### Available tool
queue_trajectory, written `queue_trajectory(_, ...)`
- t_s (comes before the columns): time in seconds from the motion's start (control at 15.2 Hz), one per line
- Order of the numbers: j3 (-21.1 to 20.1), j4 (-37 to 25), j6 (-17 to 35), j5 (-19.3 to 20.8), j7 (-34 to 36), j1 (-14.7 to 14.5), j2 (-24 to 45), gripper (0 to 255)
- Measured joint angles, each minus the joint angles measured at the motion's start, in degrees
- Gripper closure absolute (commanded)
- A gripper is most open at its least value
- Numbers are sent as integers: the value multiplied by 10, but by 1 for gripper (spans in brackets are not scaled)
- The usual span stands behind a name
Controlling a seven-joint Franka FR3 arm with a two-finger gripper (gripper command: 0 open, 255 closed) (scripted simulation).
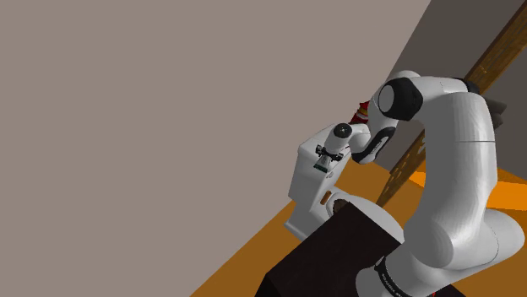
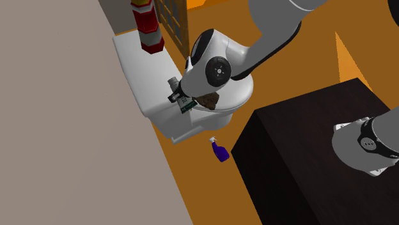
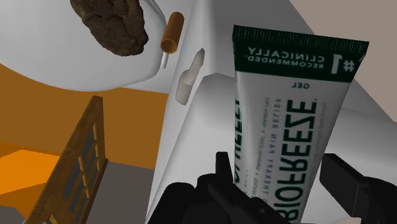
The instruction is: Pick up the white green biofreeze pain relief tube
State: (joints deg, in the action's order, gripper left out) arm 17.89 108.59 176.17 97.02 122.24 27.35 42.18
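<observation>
Wrist view sets the white-and-green Biofreeze tube (image 3: 286, 114) squarely between the two black fingers (image 3: 224, 170) of the gripper (image 3: 280, 184). They stand close on its lower part, one against each side, so I judge it clasped rather than merely straddled. The flat crimped end sticks out ahead, probably because the fuller body nearer the hidden cap gives firmer purchase. In the second exterior view the tube (image 2: 186, 104) sits with the gripper (image 2: 179, 96) at centre frame, over the white toilet (image 2: 137, 64) and just beside a brown lump (image 2: 208, 100) on its lid. A blue spray bottle (image 2: 220, 152) lies on the orange floor (image 2: 211, 192) below centre. Whether the tube is clear of the toilet I cannot tell, so the lift looks unfinished.
</observation>
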Motion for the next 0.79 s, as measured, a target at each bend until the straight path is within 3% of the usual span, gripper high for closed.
queue_trajectory(0.46,1,3,0,-5,-6,0,-3,255)
queue_trajectory(0.79,0,31,-3,-65,-77,1,-38,255)
